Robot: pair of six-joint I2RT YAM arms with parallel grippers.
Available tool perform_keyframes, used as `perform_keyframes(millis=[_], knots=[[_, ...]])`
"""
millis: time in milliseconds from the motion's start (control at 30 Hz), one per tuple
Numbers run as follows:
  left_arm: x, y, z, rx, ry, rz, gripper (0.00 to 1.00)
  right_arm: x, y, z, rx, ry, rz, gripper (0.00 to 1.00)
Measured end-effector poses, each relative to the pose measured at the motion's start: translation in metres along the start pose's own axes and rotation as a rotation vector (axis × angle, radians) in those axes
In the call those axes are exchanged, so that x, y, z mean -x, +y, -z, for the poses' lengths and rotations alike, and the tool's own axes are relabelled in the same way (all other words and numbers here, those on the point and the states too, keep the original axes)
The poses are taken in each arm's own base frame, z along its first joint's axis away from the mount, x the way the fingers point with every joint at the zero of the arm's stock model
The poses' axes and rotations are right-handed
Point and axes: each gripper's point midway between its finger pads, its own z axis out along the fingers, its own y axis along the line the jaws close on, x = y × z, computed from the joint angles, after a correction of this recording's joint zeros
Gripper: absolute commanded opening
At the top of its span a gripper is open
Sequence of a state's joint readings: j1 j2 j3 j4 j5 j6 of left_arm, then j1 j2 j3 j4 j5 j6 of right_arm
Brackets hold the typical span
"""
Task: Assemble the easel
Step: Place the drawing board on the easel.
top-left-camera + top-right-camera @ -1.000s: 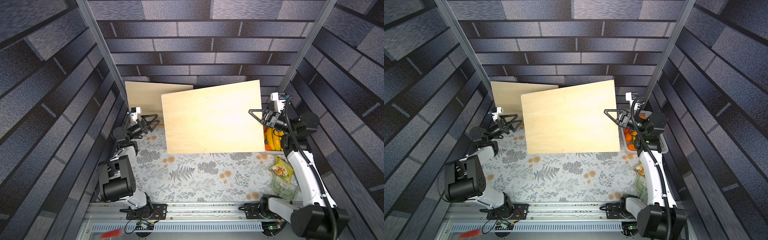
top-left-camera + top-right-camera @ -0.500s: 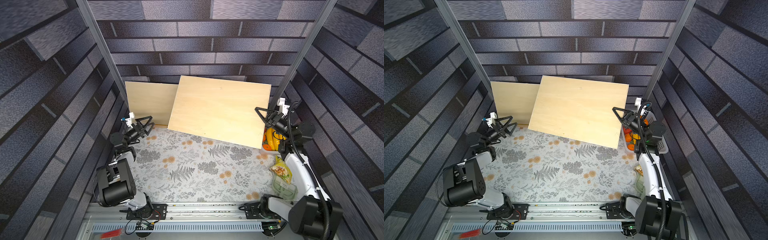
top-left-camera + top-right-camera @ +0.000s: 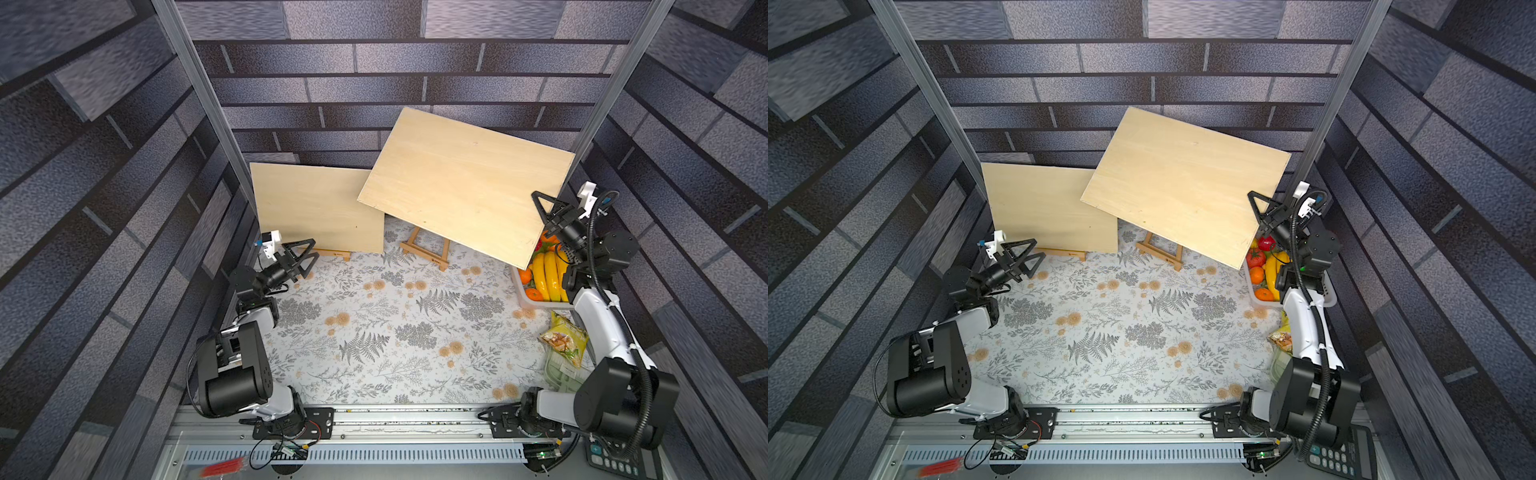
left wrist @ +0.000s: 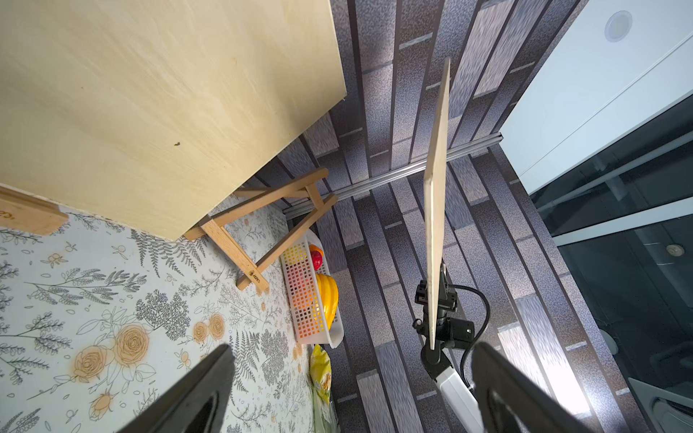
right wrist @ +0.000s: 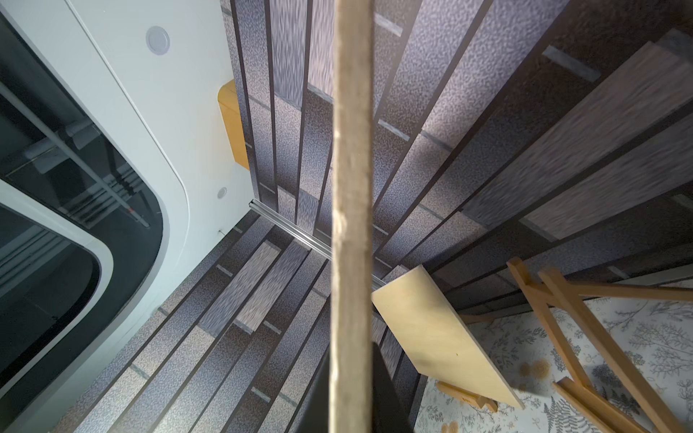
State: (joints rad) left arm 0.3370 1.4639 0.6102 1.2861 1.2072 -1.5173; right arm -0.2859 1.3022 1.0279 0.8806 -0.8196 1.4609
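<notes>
Both top views show a plywood board (image 3: 465,183) (image 3: 1183,183) raised and tilted at the back right, my right gripper (image 3: 544,208) (image 3: 1260,210) shut on its right edge. In the right wrist view that board's edge (image 5: 352,187) runs straight between the jaws. Under it stands a bare wooden easel (image 3: 428,249) (image 3: 1160,249) (image 4: 262,225). A second board (image 3: 316,208) (image 3: 1046,208) leans on another easel's ledge (image 3: 332,252) at the back left. My left gripper (image 3: 312,251) (image 3: 1037,250) (image 4: 348,360) stays open and empty just left of that ledge.
A white basket (image 3: 524,300) of fruit sits at the right wall under the held board's low corner, and a snack bag (image 3: 563,340) lies in front of it. A calculator (image 3: 1337,453) sits at the front right. Brick-patterned walls close in on three sides.
The right arm has swung the held board up and toward the back right, tilting it and uncovering the bare easel. The left gripper has barely shifted.
</notes>
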Motion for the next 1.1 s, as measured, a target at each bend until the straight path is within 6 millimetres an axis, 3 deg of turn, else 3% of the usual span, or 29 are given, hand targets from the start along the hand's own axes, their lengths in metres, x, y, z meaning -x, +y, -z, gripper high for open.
perform_keyframes(millis=[233,400,800,1100], knots=[[-0.006,0.005,0.0,0.008,0.006,0.017,1.0,0.032,0.01,0.0,0.006,-0.095,0.051,0.0],[-0.011,0.006,-0.002,0.009,0.019,0.024,1.0,0.037,0.008,-0.002,0.004,-0.111,0.092,0.0],[-0.026,0.002,-0.011,-0.01,0.075,0.025,1.0,0.037,-0.034,-0.001,-0.044,-0.114,0.112,0.0],[-0.026,0.002,-0.012,-0.011,0.077,0.026,1.0,0.041,-0.063,0.018,-0.095,-0.148,0.114,0.0]])
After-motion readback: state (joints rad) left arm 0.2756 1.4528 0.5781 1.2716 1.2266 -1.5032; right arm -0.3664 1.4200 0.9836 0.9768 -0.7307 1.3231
